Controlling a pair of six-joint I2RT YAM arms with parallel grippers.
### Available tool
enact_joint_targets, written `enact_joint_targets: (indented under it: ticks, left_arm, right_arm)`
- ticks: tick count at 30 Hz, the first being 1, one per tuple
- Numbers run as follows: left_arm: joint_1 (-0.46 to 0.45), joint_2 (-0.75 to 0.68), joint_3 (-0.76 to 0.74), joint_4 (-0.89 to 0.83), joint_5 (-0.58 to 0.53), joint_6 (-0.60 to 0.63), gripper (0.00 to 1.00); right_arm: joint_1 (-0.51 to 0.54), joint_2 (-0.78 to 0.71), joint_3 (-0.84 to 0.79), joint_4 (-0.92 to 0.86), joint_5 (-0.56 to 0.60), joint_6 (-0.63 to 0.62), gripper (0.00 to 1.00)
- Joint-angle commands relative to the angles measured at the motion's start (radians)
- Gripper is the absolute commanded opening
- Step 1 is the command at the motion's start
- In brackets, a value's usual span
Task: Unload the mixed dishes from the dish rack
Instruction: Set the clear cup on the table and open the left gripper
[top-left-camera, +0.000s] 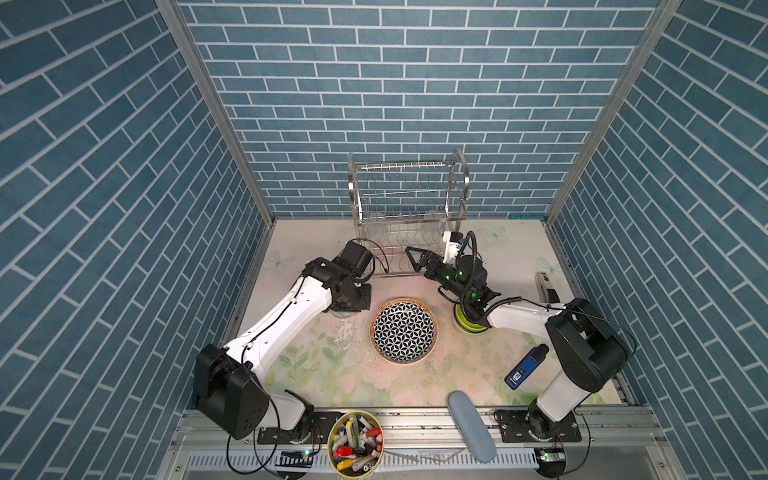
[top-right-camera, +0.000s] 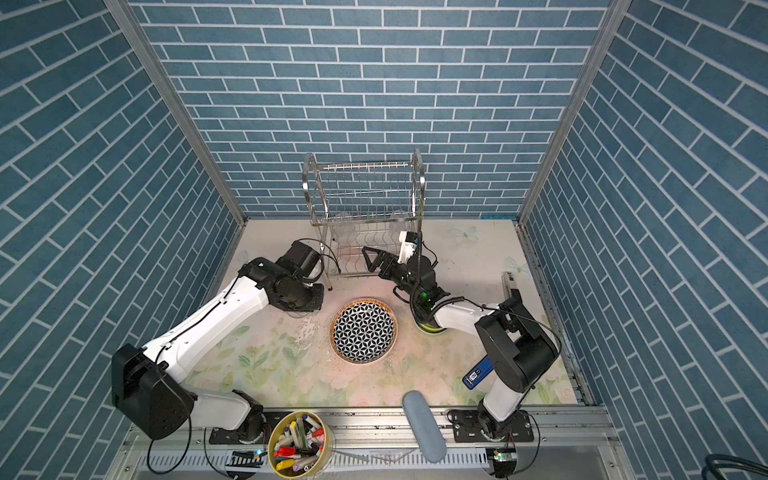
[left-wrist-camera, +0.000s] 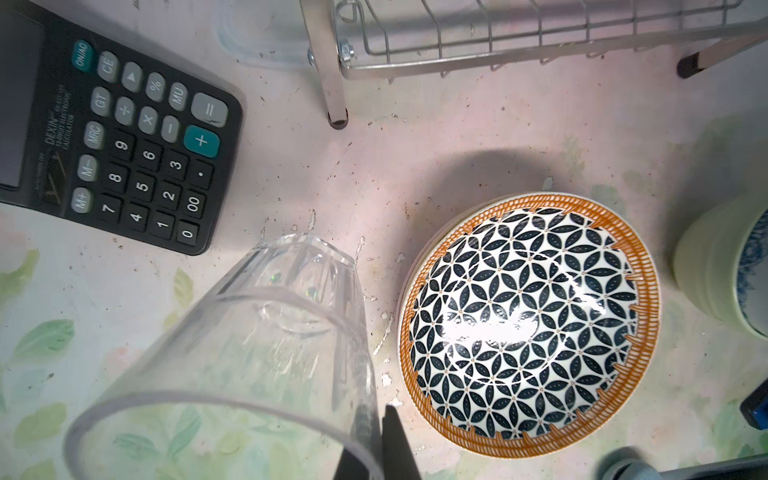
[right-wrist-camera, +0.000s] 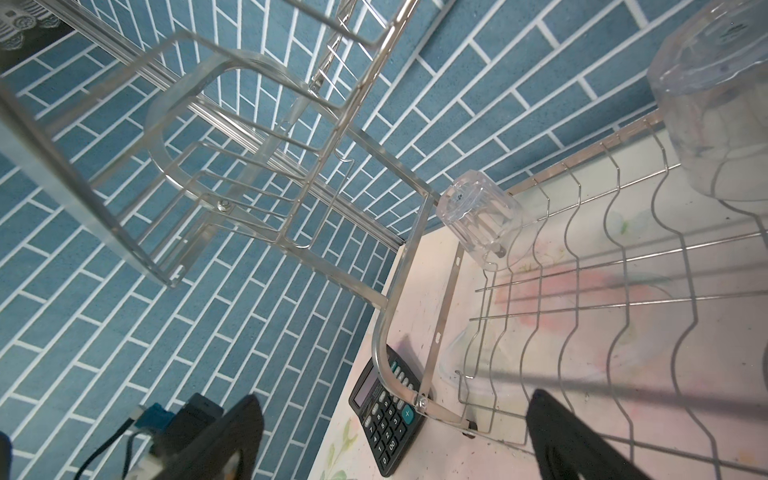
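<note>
Dish rack (top-left-camera: 409, 216) stands at the back middle of your desk (top-left-camera: 316, 374), against the blue tiled wall. On its lower tier you see two clear glasses upside down: a corner tumbler (right-wrist-camera: 478, 216) beside the arched side frame and a second tumbler (right-wrist-camera: 715, 104) farther along the same tier. Your right end effector (top-left-camera: 412, 259) hangs just in front of that tier, spread wide and holding nothing. Your left end effector (left-wrist-camera: 374, 449) is pressed together on the wall of a held tumbler (left-wrist-camera: 249, 353), which tilts over the desk between the calculator (left-wrist-camera: 124, 137) and the star-patterned plate (top-left-camera: 404, 329); you cannot tell whether its base touches down. That plate tops a short stack of plates in the middle of the desk, in front of the rack. Just to its right, half under your right arm, sits a lime bowl stack (top-left-camera: 467, 326). The calculator lies beside the rack's left front leg. A tub of markers (top-left-camera: 355, 440) stands at the front edge.
</note>
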Motion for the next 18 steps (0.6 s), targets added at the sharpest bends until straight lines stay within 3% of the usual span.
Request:
enact_joint_targets:
  ticks: [1,18]
  left_arm:
    - [0.006,0.035,-0.025,0.016,0.016,0.032,0.0]
    - [0.005,0.178,-0.057,0.096,0.064,0.05,0.02]
  right_arm:
    - [0.0,-0.024,-0.02,0.004,0.009,-0.029,0.99]
    - [-0.006,-0.022,-0.043,0.013,0.022,-0.032,0.99]
